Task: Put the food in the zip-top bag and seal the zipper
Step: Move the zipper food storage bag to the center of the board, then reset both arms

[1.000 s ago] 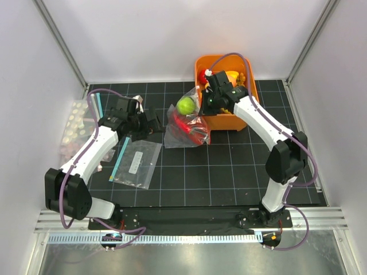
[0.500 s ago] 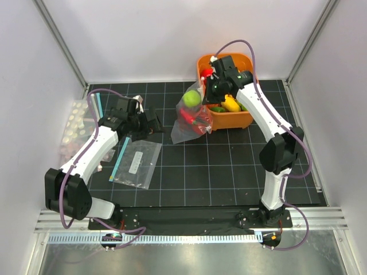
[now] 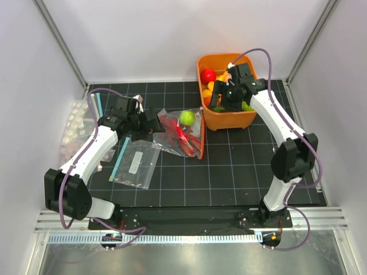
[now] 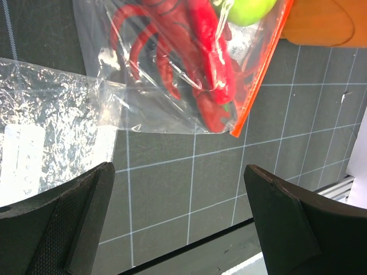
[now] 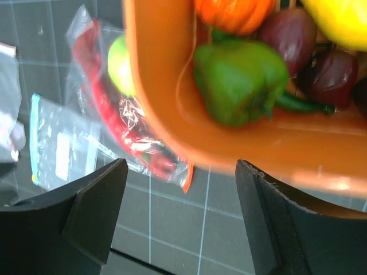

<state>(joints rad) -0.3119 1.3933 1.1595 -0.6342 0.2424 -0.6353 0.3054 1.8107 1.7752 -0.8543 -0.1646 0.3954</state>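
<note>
The clear zip-top bag (image 3: 172, 142) lies flat on the dark mat with the food inside it: the red lobster (image 3: 179, 136) and the light-green fruit (image 3: 186, 117). Its red-orange zipper (image 3: 202, 142) runs along the edge facing the orange bin; I cannot tell whether it is pressed shut. My left gripper (image 3: 151, 124) stands open just left of the bag, touching nothing. In the left wrist view the lobster (image 4: 200, 69) and zipper (image 4: 261, 69) lie beyond the open left gripper (image 4: 180, 223). My right gripper (image 3: 221, 102) hovers open over the bin's near wall, empty (image 5: 183, 217).
The orange bin (image 3: 229, 121) at the back right holds other toy produce, including a green pepper (image 5: 241, 80). A flat clear bag with a teal strip (image 3: 137, 163) lies near the left arm. A pack of white items (image 3: 74, 123) sits at the mat's left edge.
My right gripper has opened and let go of the bag, then swung right over the bin. The bag with the food dropped flat onto the mat. The left arm has not moved.
</note>
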